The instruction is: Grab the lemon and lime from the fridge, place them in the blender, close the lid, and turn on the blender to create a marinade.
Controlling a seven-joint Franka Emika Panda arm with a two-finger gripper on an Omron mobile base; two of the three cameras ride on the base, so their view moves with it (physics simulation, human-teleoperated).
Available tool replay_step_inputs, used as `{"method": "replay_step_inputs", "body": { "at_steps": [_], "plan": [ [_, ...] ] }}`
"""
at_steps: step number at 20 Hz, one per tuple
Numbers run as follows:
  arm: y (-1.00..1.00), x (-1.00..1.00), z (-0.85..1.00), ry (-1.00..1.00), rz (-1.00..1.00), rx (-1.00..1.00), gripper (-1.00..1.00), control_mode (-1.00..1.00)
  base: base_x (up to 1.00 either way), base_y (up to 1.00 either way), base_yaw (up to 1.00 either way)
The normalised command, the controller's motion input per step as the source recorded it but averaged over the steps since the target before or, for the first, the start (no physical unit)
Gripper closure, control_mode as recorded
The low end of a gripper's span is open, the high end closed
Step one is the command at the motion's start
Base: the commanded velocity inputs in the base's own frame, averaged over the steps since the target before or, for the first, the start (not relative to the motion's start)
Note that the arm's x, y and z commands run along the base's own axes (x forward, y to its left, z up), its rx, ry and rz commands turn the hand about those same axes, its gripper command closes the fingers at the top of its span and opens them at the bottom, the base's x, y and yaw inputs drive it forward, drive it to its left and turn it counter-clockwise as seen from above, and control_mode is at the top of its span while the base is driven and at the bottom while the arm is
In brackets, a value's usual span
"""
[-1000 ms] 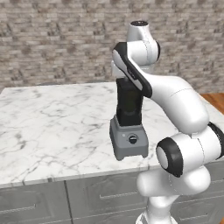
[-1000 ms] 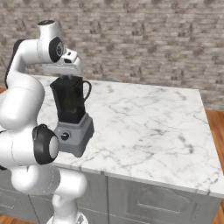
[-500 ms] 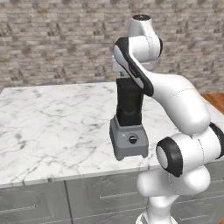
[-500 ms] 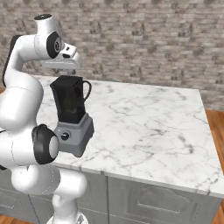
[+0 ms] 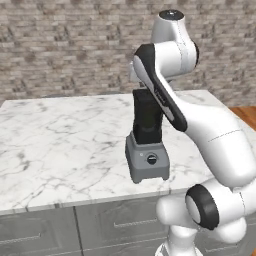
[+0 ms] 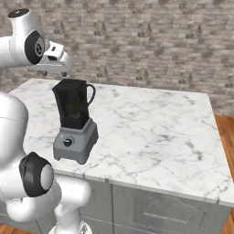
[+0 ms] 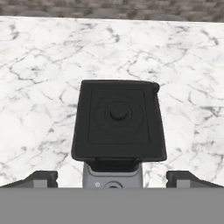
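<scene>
Thin flat black square lid [image 7: 119, 120] is seated on tall black tapering blender jar [image 6: 71, 109]; 2-finger gripper [image 7: 112, 178] hangs above w/ fingers spread wide, nothing held. Next, round black knob [image 6: 68, 142] on grey base should be approached low & square, fingers narrowed 1st.

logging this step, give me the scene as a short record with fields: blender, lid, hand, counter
blender: upright near the front edge of the marble counter, grey base with black knob facing forward, black jar on top
lid: seated flat on the jar's top
hand: open, holding nothing, above the lid and apart from it
counter: white marble, brick wall behind
lemon and lime: cannot tell, the lid covers the jar
</scene>
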Motion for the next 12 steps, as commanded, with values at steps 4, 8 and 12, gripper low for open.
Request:
{"method": "replay_step_inputs", "body": {
  "at_steps": [4, 8, 12],
  "plan": [
    [0.18, -1.00, -0.24, -0.07, 0.00, 0.00, -1.00, -1.00, 0.00, 0.00, 0.00],
    [0.23, -1.00, -0.57, 0.01, 0.00, 0.00, 1.00, -1.00, 0.00, 0.00, 0.00],
    [0.21, -0.83, -0.71, 0.05, 0.00, 0.00, 1.00, -1.00, 0.00, 0.00, 0.00]
  ]
}}
